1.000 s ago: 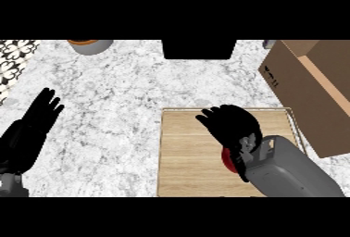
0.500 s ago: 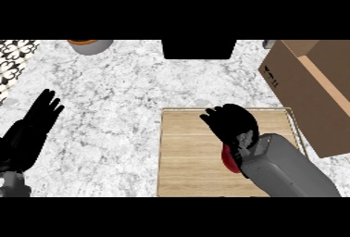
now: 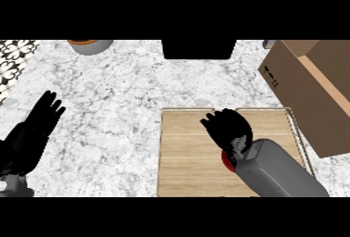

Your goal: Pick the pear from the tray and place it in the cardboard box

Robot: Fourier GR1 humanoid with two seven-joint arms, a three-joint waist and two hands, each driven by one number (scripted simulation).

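The white marbled counter [image 3: 116,106] fills most of the frame. At the right edge stands the cardboard box [image 3: 314,92], brown, with its open top facing the upper right corner. Just left of the box, in the lower middle of the frame, lies the tray [image 3: 188,157], a pale wooden board with a thin metal rim.

The right hand [image 3: 229,132] hangs over the middle of the tray at the end of its grey forearm, which enters from the lower right. Its fingers point toward the top of the frame, slightly spread and bent, and are clamped on nothing. The pear [image 3: 225,161] lies on the tray under the heel of that hand, below and behind the fingers, close against the wrist. Only a small dark red sliver of it shows at the hand's left side, so its shape cannot be made out.

The left hand [image 3: 34,134] rests at the left edge, fingers straight and apart.
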